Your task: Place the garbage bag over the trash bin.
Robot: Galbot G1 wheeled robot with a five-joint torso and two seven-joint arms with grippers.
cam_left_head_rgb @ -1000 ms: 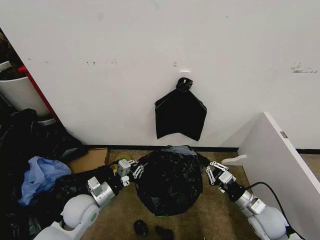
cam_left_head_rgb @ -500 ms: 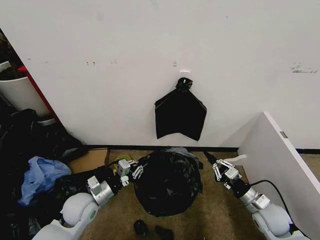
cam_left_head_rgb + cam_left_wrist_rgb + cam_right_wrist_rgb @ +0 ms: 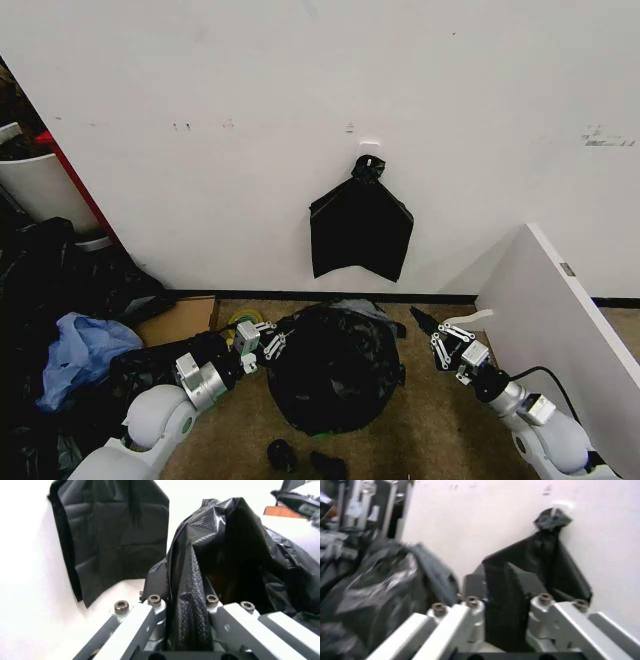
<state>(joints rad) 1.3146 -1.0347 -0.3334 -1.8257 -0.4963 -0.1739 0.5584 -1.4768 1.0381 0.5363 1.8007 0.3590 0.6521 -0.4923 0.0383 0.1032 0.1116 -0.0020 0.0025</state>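
The garbage bag (image 3: 335, 365), glossy and crinkled black plastic, is draped over the trash bin on the floor below the white wall, so that the bin is hidden except for a thin greenish edge at its base. The left gripper (image 3: 272, 342) is held against the bag's left side, and in the left wrist view its fingers (image 3: 150, 611) are seen closed on a fold of the bag (image 3: 195, 592). The right gripper (image 3: 437, 335) is seen just beside the bag's right side, apart from it, its fingers parted and holding nothing. A flat black bag bunch (image 3: 360, 232) is hung on the wall above.
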